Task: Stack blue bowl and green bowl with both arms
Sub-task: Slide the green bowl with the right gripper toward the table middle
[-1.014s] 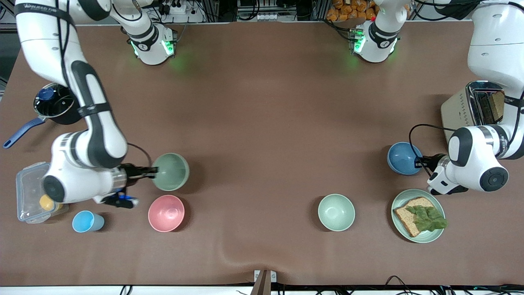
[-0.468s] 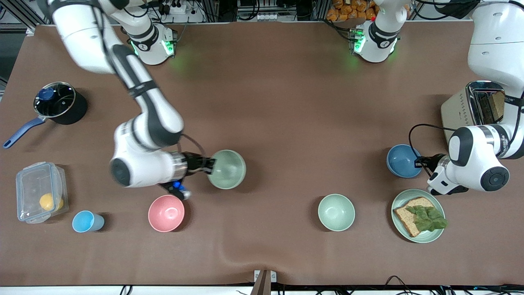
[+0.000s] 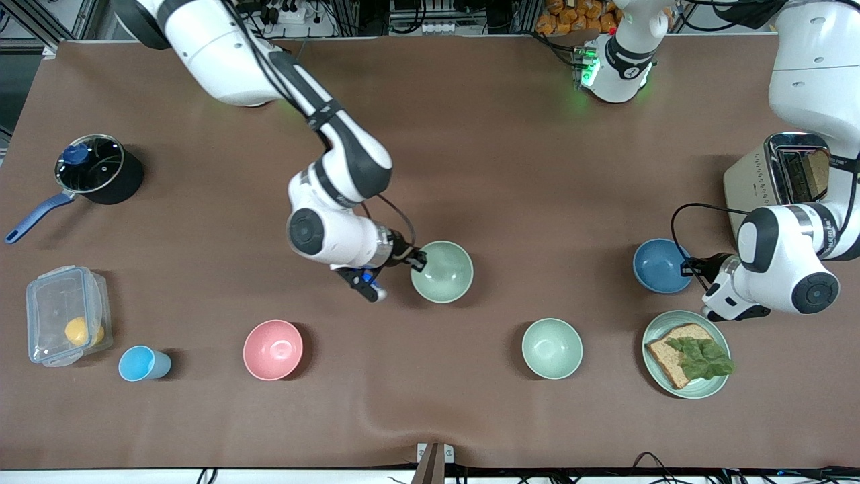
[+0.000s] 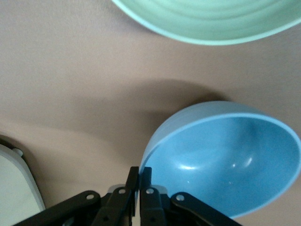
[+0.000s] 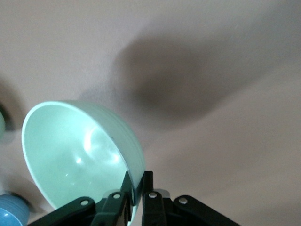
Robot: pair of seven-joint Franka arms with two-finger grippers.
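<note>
Left pincer [image 4: 139, 188] pinches blue bowl [image 4: 225, 155] rim; right pincer [image 5: 136, 190] pinches green bowl [image 5: 80, 155] rim.

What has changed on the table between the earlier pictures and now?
The right tool, shut on the green bowl, carried it from beside the pink bowl toward the table's middle. The left tool closed on the blue bowl, shifting it slightly. Everything else stayed put.
</note>
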